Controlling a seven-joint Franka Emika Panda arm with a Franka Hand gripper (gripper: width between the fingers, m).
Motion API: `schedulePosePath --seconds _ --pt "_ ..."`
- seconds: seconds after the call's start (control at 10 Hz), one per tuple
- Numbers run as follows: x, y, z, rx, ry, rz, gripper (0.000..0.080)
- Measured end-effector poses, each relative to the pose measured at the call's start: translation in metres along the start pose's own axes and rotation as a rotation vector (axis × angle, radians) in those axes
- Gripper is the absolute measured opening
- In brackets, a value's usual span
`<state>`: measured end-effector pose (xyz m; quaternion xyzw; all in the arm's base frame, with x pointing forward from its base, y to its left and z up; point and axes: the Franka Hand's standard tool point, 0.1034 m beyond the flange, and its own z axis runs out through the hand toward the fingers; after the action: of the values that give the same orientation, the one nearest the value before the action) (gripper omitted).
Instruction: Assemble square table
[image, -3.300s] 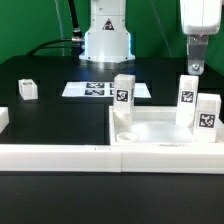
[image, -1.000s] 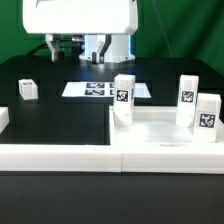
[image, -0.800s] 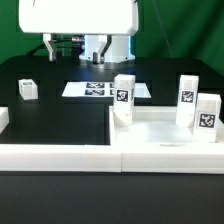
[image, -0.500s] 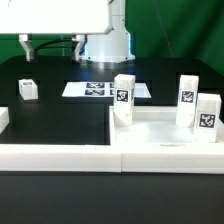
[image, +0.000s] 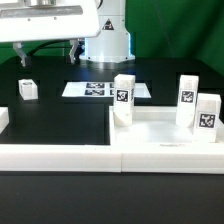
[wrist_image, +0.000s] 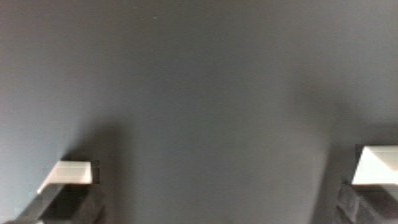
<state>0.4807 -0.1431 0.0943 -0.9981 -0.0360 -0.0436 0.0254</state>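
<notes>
The white square table top lies at the exterior view's right with three tagged leg blocks upright on it. A loose small leg block sits on the black table at the left. My gripper hangs open high over the left part of the table, one of its fingers above that loose block. In the wrist view the gripper shows only bare black table between its two white pads.
The marker board lies flat at the middle back. Long white rails run along the front edge, with a short white piece at the far left. The arm's white base stands behind.
The open gripper has travelled from above the table top at the right across to the exterior view's left. The parts on the table have not moved.
</notes>
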Motion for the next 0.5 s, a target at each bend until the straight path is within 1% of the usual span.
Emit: schedulePosePath --seconds 0.1,0.2,0.3,0.4,0.5 --pt "-0.001 -0.001 0.0 0.002 -0.014 0.016 0.0649" --pt "-0.002 0.001 0.001 -0.003 -0.014 0.011 0.0649" --pt "-0.012 0.008 0.01 -0.03 -0.047 -0.139 0.0649" --pt "-0.021 0.006 0.022 -0.037 -0.144 -0.238 0.0649" --pt "-0.026 0.005 0.03 -0.045 -0.208 -0.275 0.0649"
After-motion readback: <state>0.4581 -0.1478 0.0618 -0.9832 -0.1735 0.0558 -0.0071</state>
